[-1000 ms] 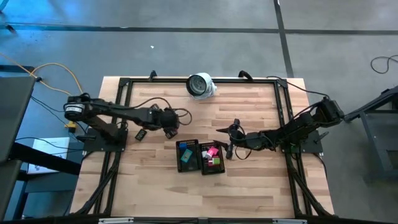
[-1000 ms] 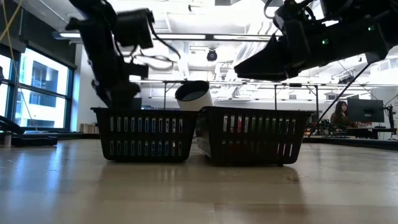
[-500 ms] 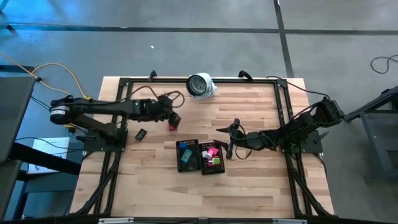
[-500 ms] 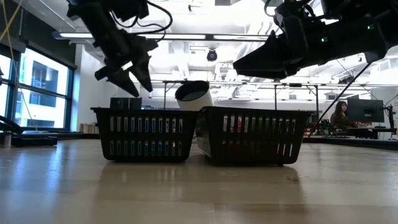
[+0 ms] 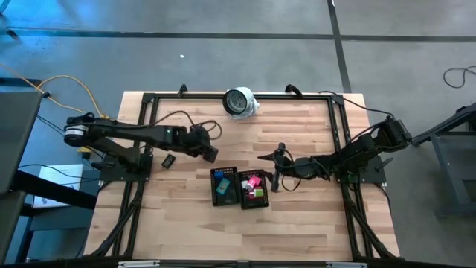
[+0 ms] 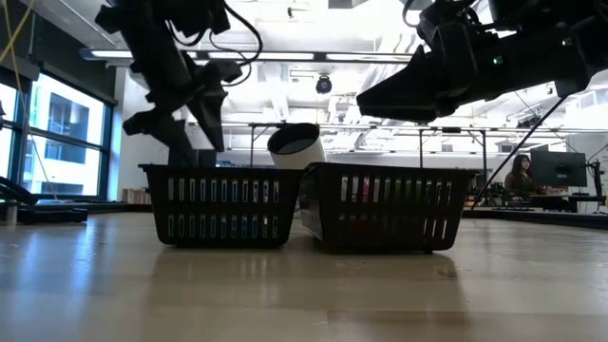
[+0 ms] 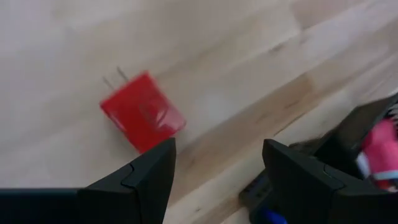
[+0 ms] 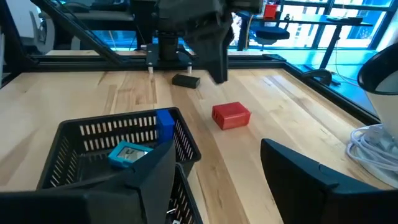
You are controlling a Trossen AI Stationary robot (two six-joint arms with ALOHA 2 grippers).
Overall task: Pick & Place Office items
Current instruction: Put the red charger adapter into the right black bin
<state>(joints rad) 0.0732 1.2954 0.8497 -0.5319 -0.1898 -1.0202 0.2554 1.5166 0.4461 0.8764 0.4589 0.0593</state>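
The left tool hangs released over the bench, empty — a red plug lies just ahead of its fingers, beside the left tray. That tray holds blue pieces; the right tray holds pink and green ones. The right tool waits beside the trays, parted, gripping nothing.
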